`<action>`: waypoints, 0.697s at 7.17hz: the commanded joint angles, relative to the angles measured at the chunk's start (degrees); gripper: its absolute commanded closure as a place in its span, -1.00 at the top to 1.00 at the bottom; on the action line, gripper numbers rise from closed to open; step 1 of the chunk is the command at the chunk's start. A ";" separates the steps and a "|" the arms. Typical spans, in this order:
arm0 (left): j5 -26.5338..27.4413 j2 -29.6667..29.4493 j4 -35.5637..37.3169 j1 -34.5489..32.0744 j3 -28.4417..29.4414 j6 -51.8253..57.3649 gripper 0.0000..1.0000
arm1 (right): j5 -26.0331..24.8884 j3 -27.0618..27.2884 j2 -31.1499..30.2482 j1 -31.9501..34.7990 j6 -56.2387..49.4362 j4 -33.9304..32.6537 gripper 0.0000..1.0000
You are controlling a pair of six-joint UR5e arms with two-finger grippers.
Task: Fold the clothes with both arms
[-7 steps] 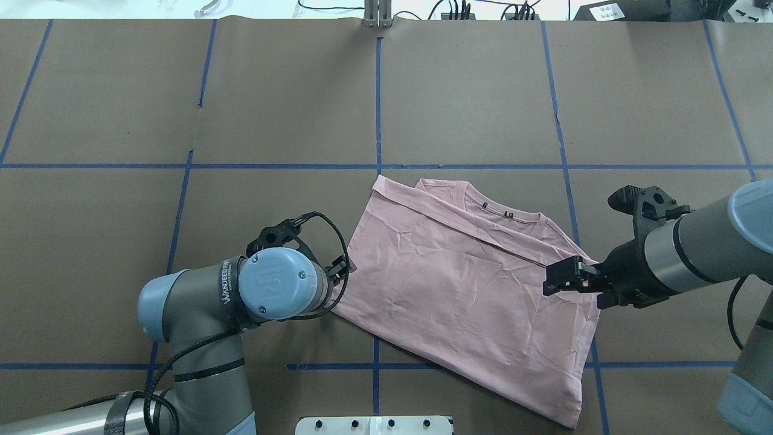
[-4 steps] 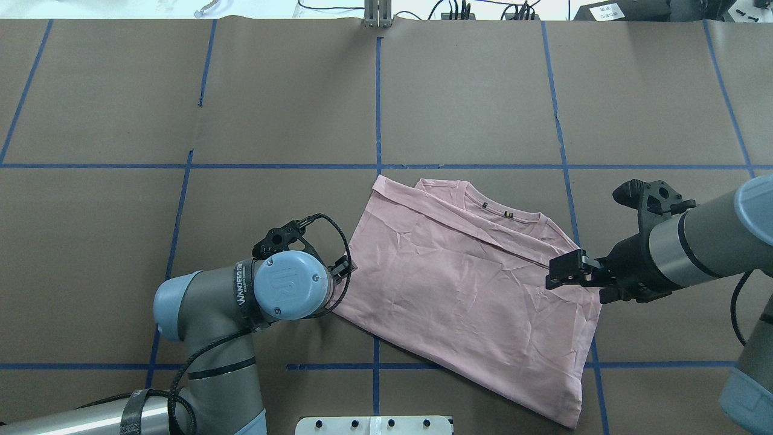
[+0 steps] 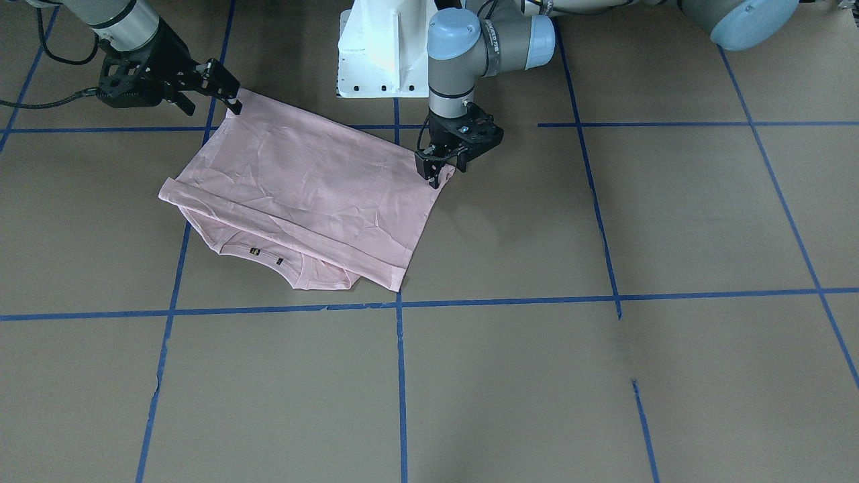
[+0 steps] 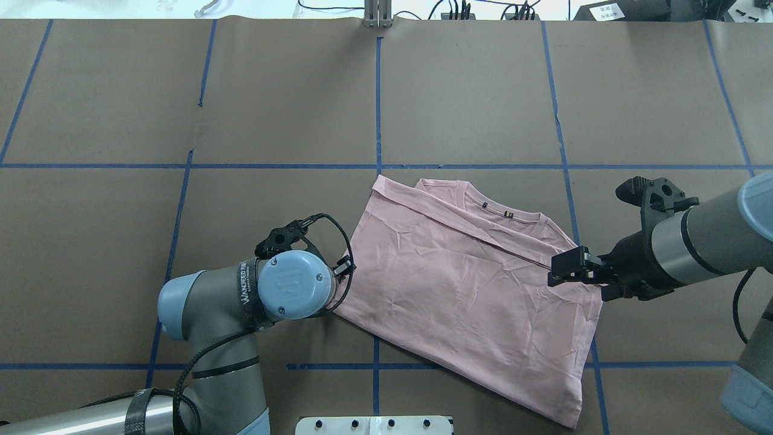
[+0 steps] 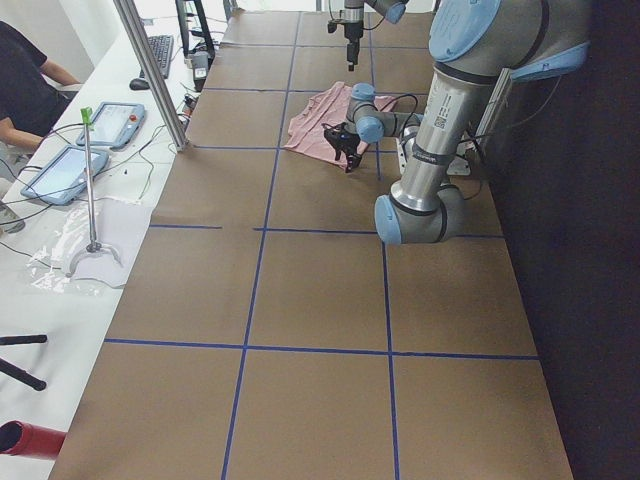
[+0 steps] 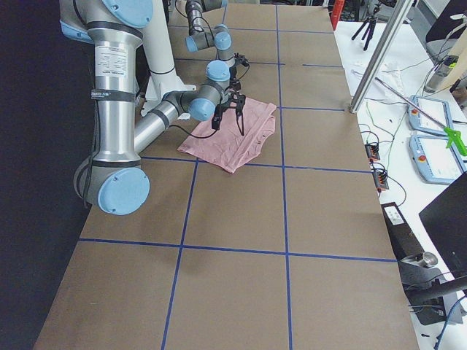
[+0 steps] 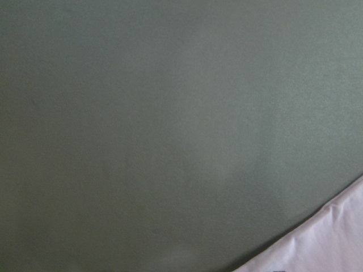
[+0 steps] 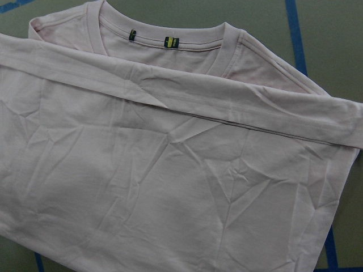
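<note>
A folded pink shirt point(image 4: 465, 290) lies on the table point(image 4: 241, 121). The left tool point(image 3: 443, 166) is at its 9 o'clock corner and the right tool point(image 4: 557, 272) at 3 o'clock, both with jaws apart.

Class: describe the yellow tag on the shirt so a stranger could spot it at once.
On the brown table, find the folded pink shirt. Its collar lies on the side away from the robot, with two small tags sewn inside. The yellow tag is the one toward the robot's right; the other tag is dark.
</note>
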 commanded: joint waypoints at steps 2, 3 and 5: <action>-0.25 0.15 0.07 0.00 -0.63 0.82 -1.00 | -0.03 -0.09 -0.02 0.11 0.09 0.00 1.00; -0.60 0.06 0.16 0.00 -0.81 0.82 -1.00 | -0.12 -0.09 -0.10 0.02 0.09 -0.01 1.00; -0.52 0.23 0.42 -0.35 -2.64 0.82 -1.00 | -0.21 -0.17 -0.37 0.11 0.09 -0.01 1.00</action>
